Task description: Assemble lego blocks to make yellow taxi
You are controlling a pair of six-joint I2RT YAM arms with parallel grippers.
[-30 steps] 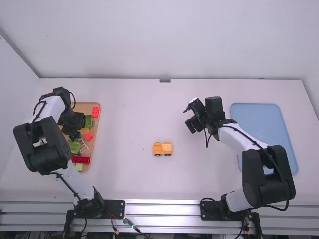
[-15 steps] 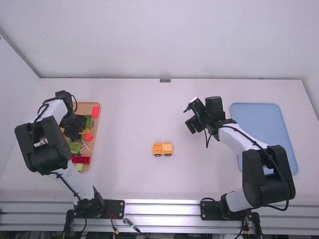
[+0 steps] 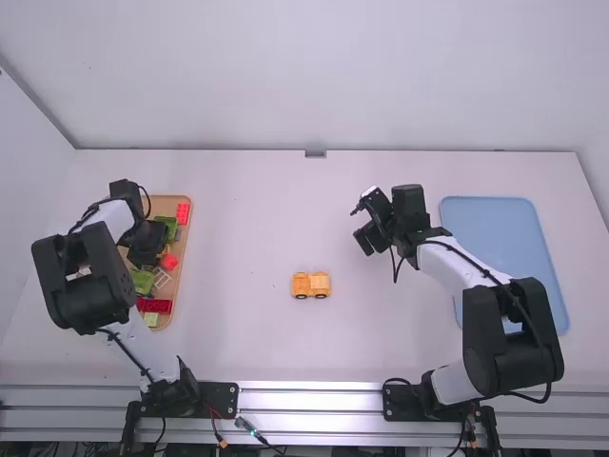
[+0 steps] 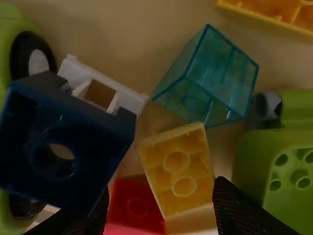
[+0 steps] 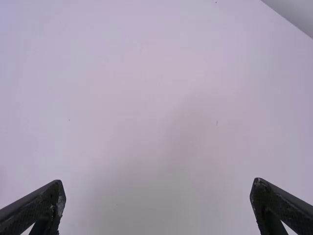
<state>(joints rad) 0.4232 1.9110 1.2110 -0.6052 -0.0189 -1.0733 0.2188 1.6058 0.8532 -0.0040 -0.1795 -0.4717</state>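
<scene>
The left gripper (image 3: 143, 255) is low over the wooden tray of blocks. In the left wrist view the left gripper (image 4: 161, 200) is open, its fingers on either side of a yellow block (image 4: 177, 169) lying hollow side up; whether they touch it, I cannot tell. Close to that block lie a dark blue block (image 4: 63, 142), a red block (image 4: 134, 205) and a clear teal block (image 4: 208, 78). On the mid-table stands a yellow-orange car body with wheels (image 3: 311, 285). Right of it, over the table, is the right gripper (image 3: 363, 228); in the right wrist view the right gripper (image 5: 157, 196) is open and empty.
The wooden tray (image 3: 184, 248) at the left also holds green pieces (image 4: 279, 171), a white piece (image 4: 93, 83) and another yellow piece (image 4: 279, 10). A blue tray (image 3: 500, 224) lies at the right, partly behind the right arm.
The left gripper has moved down and slightly to the right, over the wooden tray. The right arm and the car body have not moved.
</scene>
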